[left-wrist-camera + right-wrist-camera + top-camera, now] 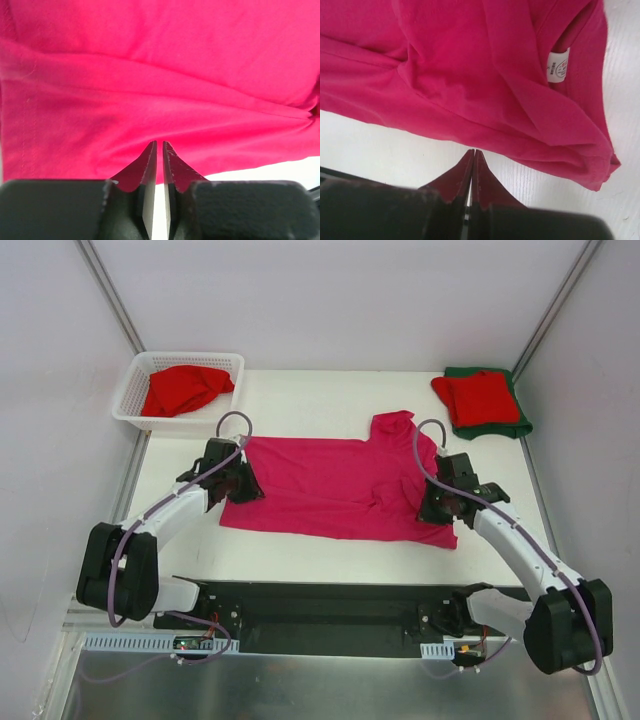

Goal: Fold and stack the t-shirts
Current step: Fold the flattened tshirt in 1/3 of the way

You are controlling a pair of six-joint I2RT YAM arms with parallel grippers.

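**Item 1: magenta t-shirt (330,485).** Lies flat at the middle of the counter (300,390). Its long axis runs left to right, spanning the gap between my 2 claws. The collar end, with its label (557,65), points right.

**Item 2: left claw (159,145).** At the shirt's left end, with the cloth straight ahead of the tips. All but closed, 1 thin slit between the fingers, nothing in it.

**Item 3: right claw (473,152).** At the shirt's right end, tips at the near edge and the cloth just beyond them. Fingers pressed together, and I see no cloth pinched.

**Item 4: other shirts.** 1 red t-shirt (185,388) is in the basket (130,400), far left. 1 folded red t-shirt (478,397) lies on a dark green t-shirt (515,425), far right.

**Note.** Neither arm is nearer, as each sits at its own end. I judge the fold needs both claws to reopen first.
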